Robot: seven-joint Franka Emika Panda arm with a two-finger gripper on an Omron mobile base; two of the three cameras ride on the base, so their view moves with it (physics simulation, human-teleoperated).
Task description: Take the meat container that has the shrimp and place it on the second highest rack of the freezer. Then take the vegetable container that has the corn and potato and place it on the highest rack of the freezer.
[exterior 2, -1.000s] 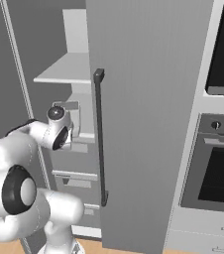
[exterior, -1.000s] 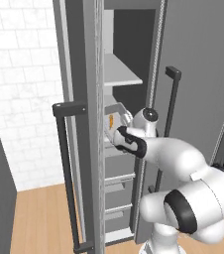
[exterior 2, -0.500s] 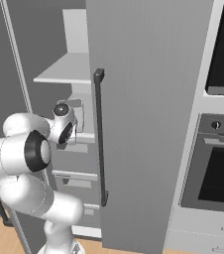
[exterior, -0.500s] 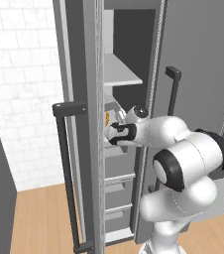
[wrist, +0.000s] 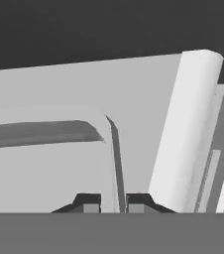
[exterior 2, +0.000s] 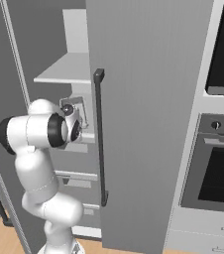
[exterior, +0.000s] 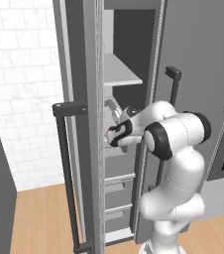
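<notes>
No text, label, brand, number or sign can be read anywhere. The freezer (exterior: 84,124) doors and the oven (exterior 2: 223,168) front are plain, without lettering; the small round knob at the oven's upper left corner may carry a mark, but it is too small to tell.
</notes>
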